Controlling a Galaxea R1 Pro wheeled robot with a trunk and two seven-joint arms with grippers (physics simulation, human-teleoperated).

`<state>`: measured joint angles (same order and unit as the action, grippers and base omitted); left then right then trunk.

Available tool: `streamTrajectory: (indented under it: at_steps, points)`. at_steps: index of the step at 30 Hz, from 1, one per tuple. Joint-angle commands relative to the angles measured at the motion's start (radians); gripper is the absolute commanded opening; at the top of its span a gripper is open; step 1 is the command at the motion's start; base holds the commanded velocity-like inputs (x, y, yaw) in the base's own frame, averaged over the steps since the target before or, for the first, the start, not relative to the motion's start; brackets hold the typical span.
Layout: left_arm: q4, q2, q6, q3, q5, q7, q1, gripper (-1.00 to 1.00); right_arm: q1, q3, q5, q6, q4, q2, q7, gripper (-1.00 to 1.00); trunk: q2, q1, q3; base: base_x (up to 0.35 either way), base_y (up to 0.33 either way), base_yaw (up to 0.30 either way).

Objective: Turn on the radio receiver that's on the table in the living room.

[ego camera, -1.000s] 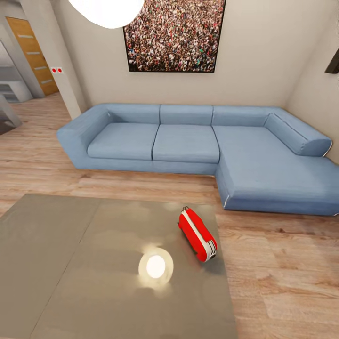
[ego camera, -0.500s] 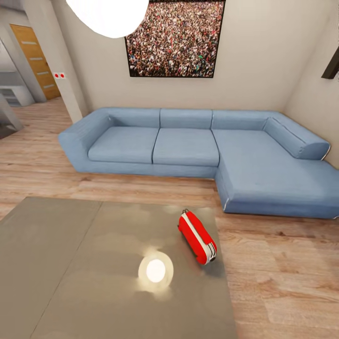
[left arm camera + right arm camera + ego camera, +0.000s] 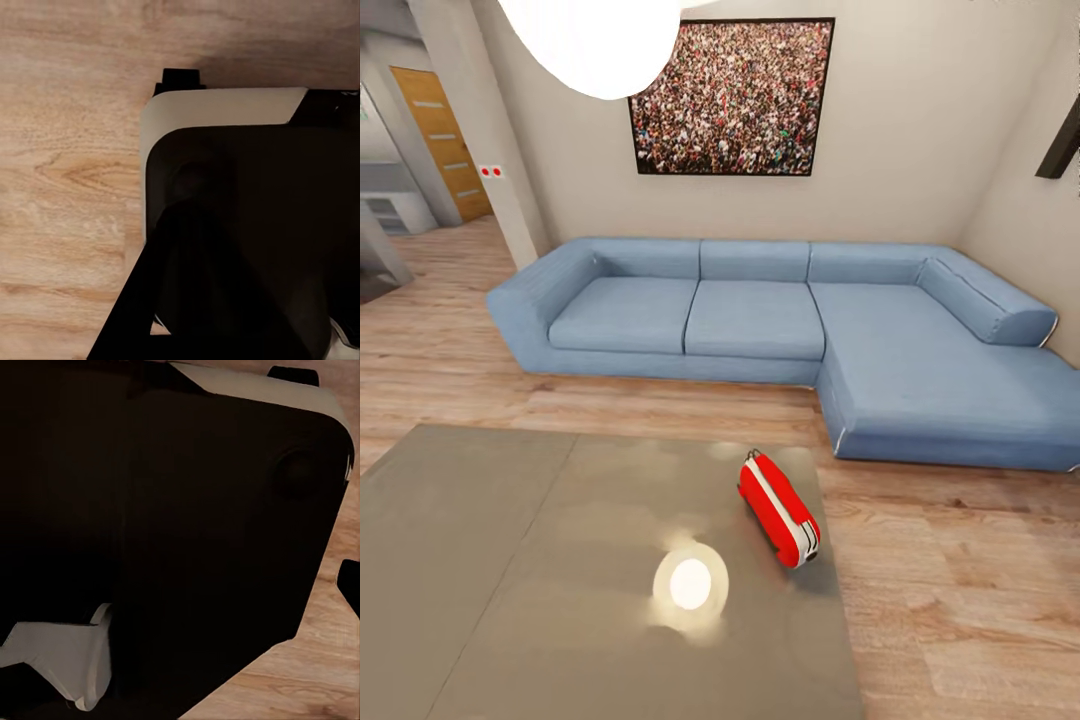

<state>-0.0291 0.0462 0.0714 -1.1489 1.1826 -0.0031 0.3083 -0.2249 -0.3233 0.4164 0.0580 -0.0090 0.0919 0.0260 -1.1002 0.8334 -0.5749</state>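
Bench (image 3: 510, 560) fills the near part of the head view, a grey, slightly glossy top carrying a bright round reflection of the lamp (image 3: 690, 585). The radio receiver (image 3: 778, 508) lies on it close to the far right corner, a red rounded case with a white stripe along its length, set at a slant with one end toward the far edge and the other toward the right edge. Past the bench runs the light wood plank floor (image 3: 960, 590), then the blue L-shaped sofa (image 3: 760, 315) against the beige wall, its long arm reaching out on the right. Above the sofa hangs the crowd photo (image 3: 732, 97), and the white dome lamp (image 3: 595, 40) hangs at the top. A wooden door (image 3: 442, 140) stands far left.

The wrist views look down instead: each shows dark and white robot body parts (image 3: 247, 225) over plank floor (image 3: 67, 172). Whether either claw is apart or together cannot be told.
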Motion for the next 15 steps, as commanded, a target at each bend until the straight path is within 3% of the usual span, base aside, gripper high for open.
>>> streamTrajectory:
  at_steps: [1,8,15]
  points:
    - [0.0,0.0,-0.001,0.0,0.0,0.0,0.0,-1.0,0.0,0.0,-0.002,0.0,0.0,0.001,0.0,1.0,0.0,0.0,0.002,0.0,0.0,0.0]
    - [0.0,0.0,-0.003,0.0,0.0,0.0,0.0,-1.0,0.0,0.003,-0.004,-0.007,0.001,0.002,0.0,1.0,0.0,0.0,0.013,0.0,0.0,0.0]
    - [-0.001,0.003,-0.033,0.001,0.002,0.0,0.0,-1.0,0.0,0.003,-0.004,-0.065,0.019,0.0,0.0,1.0,0.0,0.0,0.018,0.0,0.0,0.0]
